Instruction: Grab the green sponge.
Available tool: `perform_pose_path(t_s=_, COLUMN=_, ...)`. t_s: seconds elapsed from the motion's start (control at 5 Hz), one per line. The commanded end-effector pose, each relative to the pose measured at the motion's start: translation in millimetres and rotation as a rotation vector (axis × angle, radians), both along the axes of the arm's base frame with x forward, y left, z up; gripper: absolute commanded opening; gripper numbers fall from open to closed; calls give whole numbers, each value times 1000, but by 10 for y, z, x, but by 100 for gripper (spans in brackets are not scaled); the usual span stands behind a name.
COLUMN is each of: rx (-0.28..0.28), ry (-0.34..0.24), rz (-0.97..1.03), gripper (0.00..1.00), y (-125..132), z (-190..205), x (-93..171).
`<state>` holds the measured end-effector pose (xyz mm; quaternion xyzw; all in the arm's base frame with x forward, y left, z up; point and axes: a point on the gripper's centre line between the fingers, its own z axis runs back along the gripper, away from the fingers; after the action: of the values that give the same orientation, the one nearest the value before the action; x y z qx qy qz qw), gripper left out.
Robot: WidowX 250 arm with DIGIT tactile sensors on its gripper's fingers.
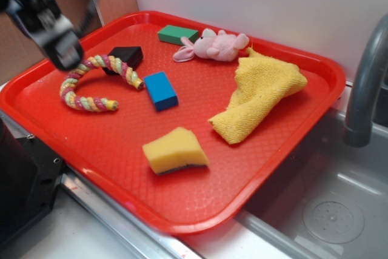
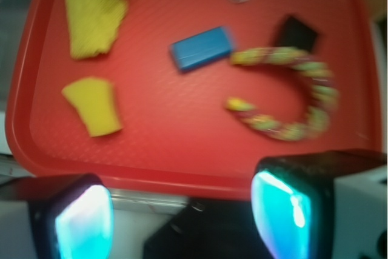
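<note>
The green sponge [image 1: 176,151], a yellow foam wedge with a thin dark scouring layer underneath, lies on the red tray [image 1: 109,144] near its front edge. In the wrist view the green sponge [image 2: 94,105] shows at the left of the tray. My gripper [image 1: 60,50] hovers high over the tray's left side, above the rope ring and well away from the sponge. In the wrist view my gripper [image 2: 185,216] is open, its two fingers wide apart with nothing between them.
On the tray also lie a pastel rope ring [image 1: 91,83], a black block [image 1: 126,57], a blue block [image 1: 160,90], a small green block [image 1: 177,34], a pink plush toy [image 1: 212,46] and a yellow cloth [image 1: 257,94]. A sink [image 1: 327,210] and grey faucet [image 1: 364,83] stand at the right.
</note>
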<state>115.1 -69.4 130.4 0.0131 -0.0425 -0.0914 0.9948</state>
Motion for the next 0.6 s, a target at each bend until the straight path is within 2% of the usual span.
perform_pose_path(t_s=0.0, rx=4, ry=-57, rz=-183, gripper=100, y=-426, z=-372, x=406)
perform_pose_path(t_s=0.2, rx=11, ry=-37, rz=-234, gripper=100, y=-530, z=-562, x=502)
perform_pose_path(t_s=0.4, rx=12, ry=16, rz=-266, gripper=100, y=-548, z=-823, x=457)
